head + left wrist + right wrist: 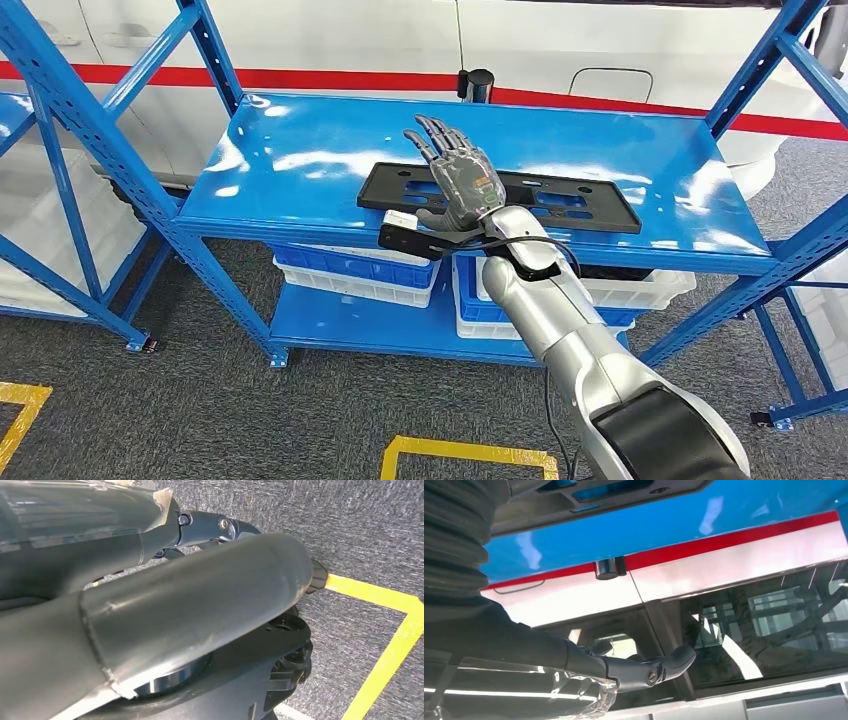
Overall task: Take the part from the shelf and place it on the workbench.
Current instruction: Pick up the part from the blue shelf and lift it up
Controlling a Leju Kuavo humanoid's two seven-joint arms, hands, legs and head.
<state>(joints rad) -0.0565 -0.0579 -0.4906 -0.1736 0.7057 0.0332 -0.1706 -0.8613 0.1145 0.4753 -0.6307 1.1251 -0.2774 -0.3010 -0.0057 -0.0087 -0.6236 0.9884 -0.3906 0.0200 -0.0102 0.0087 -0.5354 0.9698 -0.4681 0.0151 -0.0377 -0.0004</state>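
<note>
Task at an early stage; the part (560, 200), a flat black plate, lies on the blue shelf (300, 165), not yet lifted; right robot hand (455, 180) hovers above it, fingers spread wide, holding nothing; left robot hand's (190, 610) state cannot be told; grasp, carry and placement on the table remain.
</note>
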